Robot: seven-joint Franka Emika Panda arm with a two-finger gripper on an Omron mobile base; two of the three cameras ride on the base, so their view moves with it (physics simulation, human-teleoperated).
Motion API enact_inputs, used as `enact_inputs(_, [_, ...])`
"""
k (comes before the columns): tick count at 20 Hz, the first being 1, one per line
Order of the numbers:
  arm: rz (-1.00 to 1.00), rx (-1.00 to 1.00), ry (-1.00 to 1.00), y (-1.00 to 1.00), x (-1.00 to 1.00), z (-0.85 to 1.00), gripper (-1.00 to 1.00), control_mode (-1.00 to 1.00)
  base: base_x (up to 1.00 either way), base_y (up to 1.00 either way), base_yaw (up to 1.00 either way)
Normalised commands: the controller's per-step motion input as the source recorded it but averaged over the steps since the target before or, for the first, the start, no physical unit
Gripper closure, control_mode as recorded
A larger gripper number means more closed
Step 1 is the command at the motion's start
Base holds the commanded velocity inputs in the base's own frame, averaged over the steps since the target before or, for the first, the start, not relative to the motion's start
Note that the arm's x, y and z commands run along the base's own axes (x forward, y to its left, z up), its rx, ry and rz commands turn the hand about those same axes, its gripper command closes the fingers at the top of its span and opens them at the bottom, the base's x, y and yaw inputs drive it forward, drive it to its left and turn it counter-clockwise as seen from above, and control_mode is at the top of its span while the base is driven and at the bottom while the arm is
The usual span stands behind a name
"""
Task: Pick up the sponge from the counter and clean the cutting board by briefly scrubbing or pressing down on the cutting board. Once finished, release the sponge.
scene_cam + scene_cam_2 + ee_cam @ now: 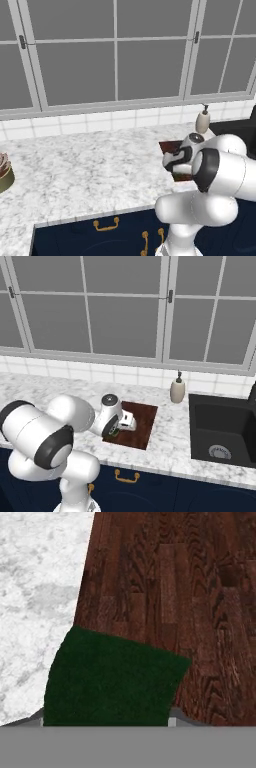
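Pinching the sponge in the gripper low over the board, near its 7 o'clock corner beside the counter: best pressed flat, rubbed briefly toward 1 o'clock, kept off the edge, then let go.

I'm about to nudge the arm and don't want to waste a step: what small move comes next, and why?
Probably press straight down and scrub briefly. The gripper holds the sponge over the left part of the cutting board, near its edge by the counter; whether it already touches is unclear.
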Motion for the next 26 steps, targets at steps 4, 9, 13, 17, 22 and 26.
enact_inputs(4, [-0.09,0.0,-0.15,-0.03,0.43,-0.16,1.0,-1.0,0.0,0.0,0.0])
enact_inputs(9, [-0.05,0.0,-0.07,-0.14,0.66,-0.3,1.0,-1.0,0.0,0.0,0.0])
enact_inputs(13, [-0.03,0.0,-0.17,-0.12,0.46,-0.2,1.0,-1.0,0.0,0.0,0.0])
enact_inputs(17, [-0.03,0.0,-0.15,-0.05,0.48,-0.14,1.0,-1.0,0.0,0.0,0.0])
enact_inputs(22, [-0.01,0.0,-0.22,-0.11,0.56,-0.49,1.0,-1.0,0.0,0.0,0.0])
enact_inputs(26, [0.0,0.01,-0.16,-0.44,0.57,-0.3,1.0,-1.0,0.0,0.0,0.0])
